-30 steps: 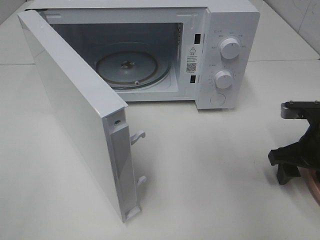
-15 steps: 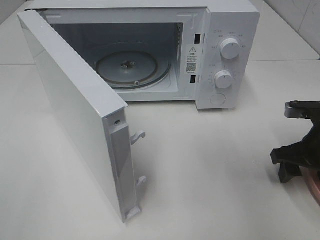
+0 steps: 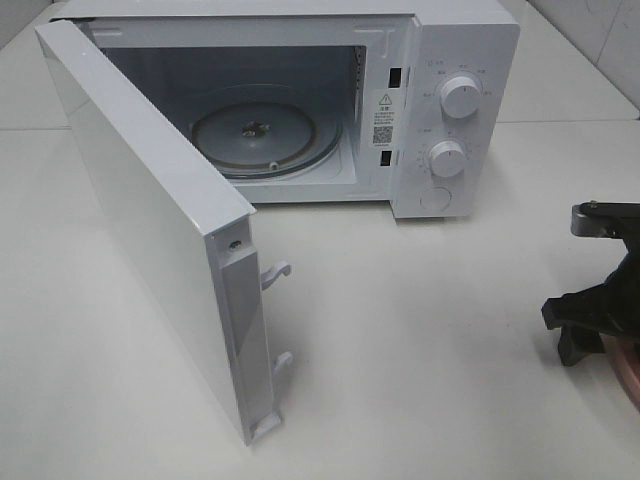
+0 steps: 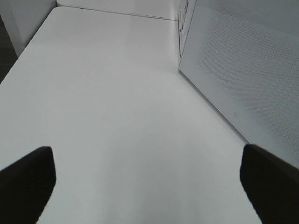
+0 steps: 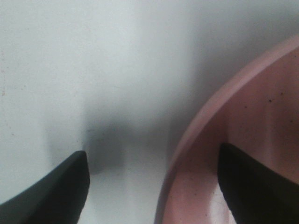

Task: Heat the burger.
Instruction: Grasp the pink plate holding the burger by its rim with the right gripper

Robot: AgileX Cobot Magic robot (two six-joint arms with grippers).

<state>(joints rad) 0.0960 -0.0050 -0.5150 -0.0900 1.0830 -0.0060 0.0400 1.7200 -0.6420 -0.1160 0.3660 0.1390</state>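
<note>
The burger is out of view in every frame. My right gripper [image 3: 585, 335] hangs low at the table's right edge, over the rim of a pink round plate [image 3: 630, 368]. In the right wrist view the right gripper [image 5: 154, 191] is open and straddles the plate's rim [image 5: 196, 135]: one finger is over the table, the other over the plate. My left gripper [image 4: 149, 191] is open and empty above bare table, beside the outer face of the microwave door [image 4: 243, 70]. It does not show in the exterior view.
The white microwave [image 3: 465, 60] stands at the back with its door [image 3: 150, 220] swung wide open toward the front left. The glass turntable [image 3: 265, 135] inside is bare. Two knobs [image 3: 458, 97] are on its right panel.
My right gripper has shifted slightly right and down over the plate's rim. The microwave and its door have not moved.
</note>
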